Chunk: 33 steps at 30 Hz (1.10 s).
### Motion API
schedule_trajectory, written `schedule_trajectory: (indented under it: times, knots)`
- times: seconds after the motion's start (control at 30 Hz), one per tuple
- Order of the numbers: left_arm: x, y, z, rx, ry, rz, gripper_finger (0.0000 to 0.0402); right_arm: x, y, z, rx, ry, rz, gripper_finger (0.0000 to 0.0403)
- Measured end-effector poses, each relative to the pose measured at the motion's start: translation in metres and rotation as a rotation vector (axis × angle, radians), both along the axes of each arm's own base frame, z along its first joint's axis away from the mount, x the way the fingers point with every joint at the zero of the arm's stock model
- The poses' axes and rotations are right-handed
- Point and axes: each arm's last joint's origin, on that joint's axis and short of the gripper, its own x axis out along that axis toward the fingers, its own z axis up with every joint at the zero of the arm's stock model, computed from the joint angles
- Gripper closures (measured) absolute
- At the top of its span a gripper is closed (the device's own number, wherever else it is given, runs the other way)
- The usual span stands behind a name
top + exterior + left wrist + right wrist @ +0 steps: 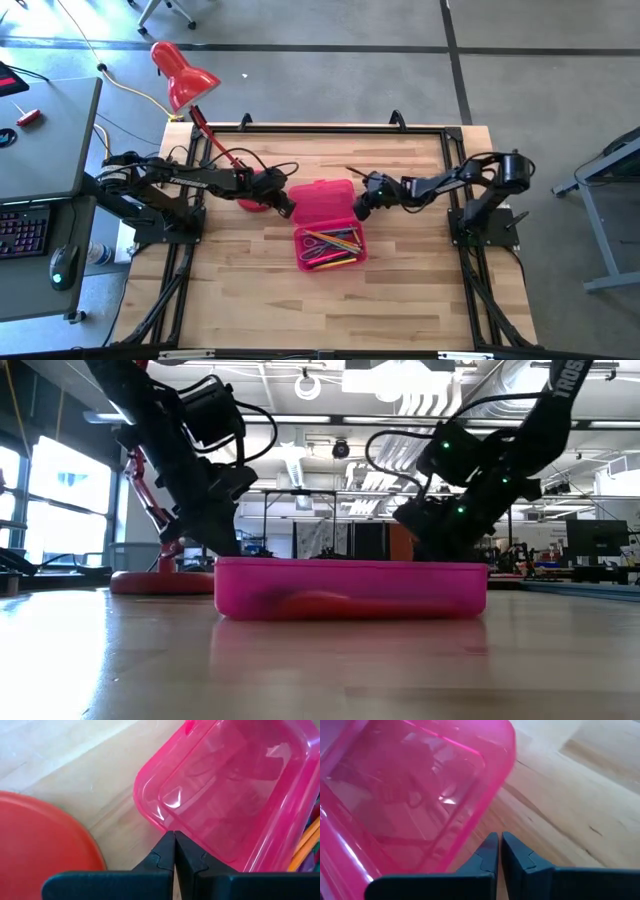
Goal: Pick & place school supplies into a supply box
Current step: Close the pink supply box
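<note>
The clearest writing is on the right arm in the low view, where the white letters "TROS" run down the dark link at 1 o'clock in the picture. There is one supply box (330,233), a translucent hot-pink case lying open near the middle of the wooden table (400,300): its lid (322,198) is folded back flat toward 12 o'clock and its tray lies toward 6 o'clock. The school supplies (331,243) lie inside the tray as a pair of scissors and a bundle of thin pencils and pens in orange, yellow, green and pink-red; they overlap too much to count. There are two arms. The left gripper (288,209) sits just beside the lid's 9 o'clock edge, its two fingers (165,854) pressed together at the tips with nothing between them. The right gripper (358,210) sits just beside the lid's 3 o'clock edge, its fingers (491,851) drawn nearly together, also empty. One red desk lamp (182,75) stands at 10 o'clock of the box, its round base (45,845) close behind the left gripper.
</note>
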Motion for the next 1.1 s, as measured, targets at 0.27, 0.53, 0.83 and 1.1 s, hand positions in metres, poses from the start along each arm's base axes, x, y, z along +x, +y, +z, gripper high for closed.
schedule_trajectory:
  times: [0.27,0.53,0.83,1.1]
  knots:
    - [0.003,-0.006,0.001,0.028,-0.009,-0.099,0.0362,0.014,-0.013,0.003,-0.023,-0.03,0.051,0.0403]
    - [0.016,-0.045,0.031,0.121,-0.208,-0.338,0.0362,0.015,-0.015,0.005,-0.036,-0.049,0.108,0.0403]
    - [0.019,-0.113,0.031,0.18,-0.226,-0.579,0.0362,0.021,-0.009,0.009,-0.112,-0.104,0.154,0.0403]
    - [0.02,-0.157,0.008,0.166,-0.208,-0.665,0.0362,0.024,-0.006,0.011,-0.153,-0.119,0.183,0.0403]
